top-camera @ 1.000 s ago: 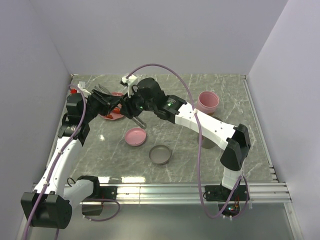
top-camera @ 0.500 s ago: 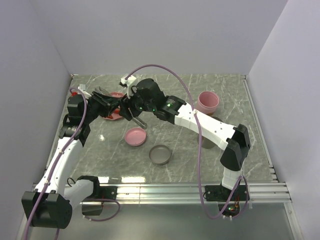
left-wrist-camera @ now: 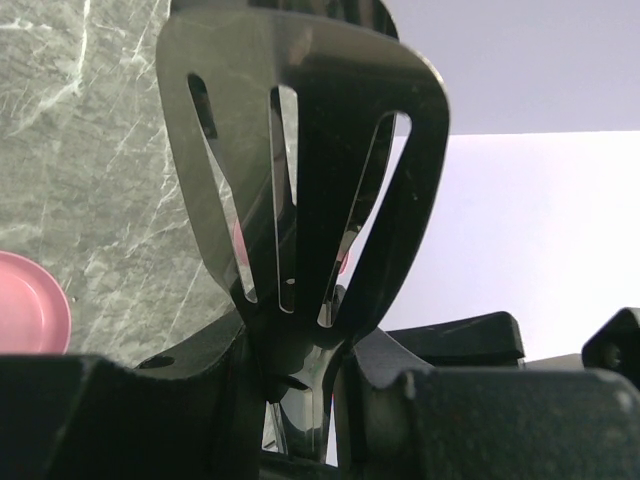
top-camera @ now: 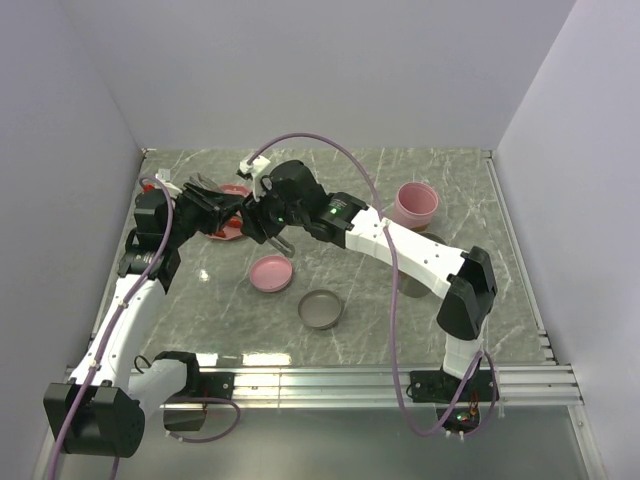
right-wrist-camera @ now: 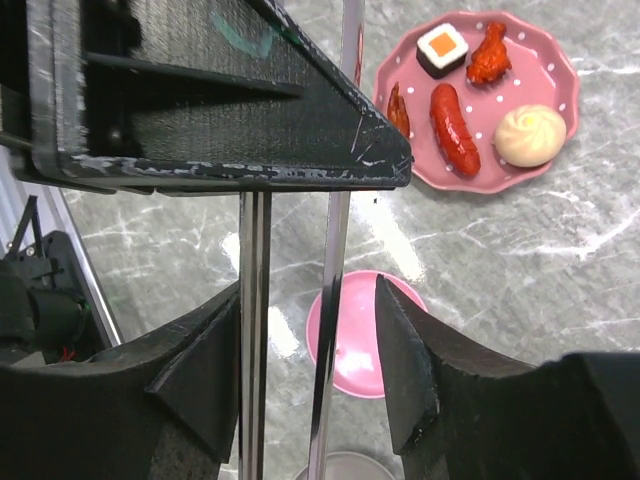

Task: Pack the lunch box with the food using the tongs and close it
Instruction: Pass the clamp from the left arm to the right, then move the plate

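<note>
The left pincer (left-wrist-camera: pixel 300 385) is closed narrowly on the tongs (left-wrist-camera: pixel 330 150), and their dark slotted heads stand up from between its fingers. The right pincer (right-wrist-camera: pixel 310 290) is about half open and straddles the two slim silver arms. One arm lies just beside its finger at 9 o'clock and the other stands apart from the finger at 3 o'clock, so I judge that it grips nothing firmly yet.

In the top view both pincers crowd together at about 10 o'clock on the table (top-camera: pixel 450 330), beside the pink dotted plate (right-wrist-camera: pixel 535 75). The food is all on this plate: a red sausage (right-wrist-camera: pixel 455 130), a beige bun (right-wrist-camera: pixel 530 135), a sushi roll (right-wrist-camera: pixel 442 48), a fried chicken piece and a shrimp. The pink lid (right-wrist-camera: pixel 360 340) lies right under the tongs, with the grey lid (top-camera: pixel 321 309) near it toward 5 o'clock. The pink tub (top-camera: pixel 415 203) stands well apart at 2 o'clock. The olive-grey tub I cannot make out under the right arm.

The main danger, as I judge it, is the handover. If the left pincer lets go before the right one has closed, the tongs will fall onto the lid or the plate and scatter the food. A grip on only one arm would let the tongs twist. The two pincers are also very near each other — a small wrong move could make them collide.
</note>
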Controlling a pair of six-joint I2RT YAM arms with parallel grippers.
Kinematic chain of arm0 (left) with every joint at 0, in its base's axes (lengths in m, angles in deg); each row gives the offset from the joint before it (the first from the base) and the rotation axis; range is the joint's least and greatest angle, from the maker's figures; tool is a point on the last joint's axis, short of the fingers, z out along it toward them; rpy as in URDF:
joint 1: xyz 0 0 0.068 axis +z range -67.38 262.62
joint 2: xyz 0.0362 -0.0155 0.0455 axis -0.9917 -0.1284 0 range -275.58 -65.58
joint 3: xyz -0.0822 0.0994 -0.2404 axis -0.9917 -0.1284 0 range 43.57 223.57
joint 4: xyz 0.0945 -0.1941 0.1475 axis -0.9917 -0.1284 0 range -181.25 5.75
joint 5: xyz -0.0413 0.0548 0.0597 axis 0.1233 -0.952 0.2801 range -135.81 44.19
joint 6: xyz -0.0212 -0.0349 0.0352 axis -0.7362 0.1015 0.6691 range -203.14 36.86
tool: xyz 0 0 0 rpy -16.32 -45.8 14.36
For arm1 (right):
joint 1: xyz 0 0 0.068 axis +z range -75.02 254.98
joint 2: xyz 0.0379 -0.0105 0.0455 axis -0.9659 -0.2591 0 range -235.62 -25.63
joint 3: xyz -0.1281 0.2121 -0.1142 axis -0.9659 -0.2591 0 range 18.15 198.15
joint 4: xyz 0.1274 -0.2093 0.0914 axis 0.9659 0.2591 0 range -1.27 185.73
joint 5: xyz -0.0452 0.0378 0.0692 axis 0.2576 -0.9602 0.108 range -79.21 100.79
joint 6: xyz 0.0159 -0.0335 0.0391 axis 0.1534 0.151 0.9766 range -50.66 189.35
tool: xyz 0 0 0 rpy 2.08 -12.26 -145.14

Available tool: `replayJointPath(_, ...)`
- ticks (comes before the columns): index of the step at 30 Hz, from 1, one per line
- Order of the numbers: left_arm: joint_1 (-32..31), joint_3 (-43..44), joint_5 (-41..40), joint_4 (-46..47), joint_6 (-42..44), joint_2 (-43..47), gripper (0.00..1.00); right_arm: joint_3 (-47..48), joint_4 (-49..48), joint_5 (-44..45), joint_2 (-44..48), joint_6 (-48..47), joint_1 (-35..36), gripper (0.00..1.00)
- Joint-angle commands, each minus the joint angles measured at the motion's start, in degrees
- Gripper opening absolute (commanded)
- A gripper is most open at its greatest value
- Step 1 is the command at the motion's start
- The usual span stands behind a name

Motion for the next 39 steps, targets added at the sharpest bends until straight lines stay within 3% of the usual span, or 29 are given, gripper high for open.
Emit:
replayJointPath(1,0.25,-0.30,0.95,3.52,-2.70,0.44,0.12,1.54,-0.88,0.75,0.18,-1.09,0.43,0.57)
replayJointPath(7,0.25,-0.66,1.47,3.25,-2.87,0.52,0.13,2.24,-1.50,0.49,0.09,-1.01,0.43,0.50)
replayJointPath(11,0.25,-0.74,1.39,2.90,-2.00,0.79,0.45,1.80,-1.59,-0.04,0.71,-0.92,0.43,0.45)
replayJointPath(14,0.52,-0.22,1.03,2.02,0.72,1.05,0.63,1.10,-1.76,0.13,0.80,-0.92,-0.09,0.41)
replayJointPath(17,0.61,1.18,0.16,0.54,3.53,1.84,0.72,0.75,-1.42,-0.39,0.45,-0.13,-1.32,0.40)
replayJointPath(22,3.50,5.23,0.68,-4.21,11.97,3.33,0.77,-0.22,-1.15,-1.10,-0.26,0.14,-3.69,0.39)
replayJointPath(27,7.81,9.96,0.07,-15.10,24.53,3.51,0.87,-0.57,-0.89,-1.18,-0.52,0.40,-6.15,0.40)
replayJointPath(34,18.79,13.40,7.97,-16.61,42.02,-0.61,0.84,-1.71,0.69,-0.39,0.44,-1.79,-7.57,0.47)
replayJointPath(39,20.12,23.41,10.18,-21.79,55.56,-15.45,0.69,-3.12,2.01,-0.65,1.94,-2.50,-7.74,0.51)
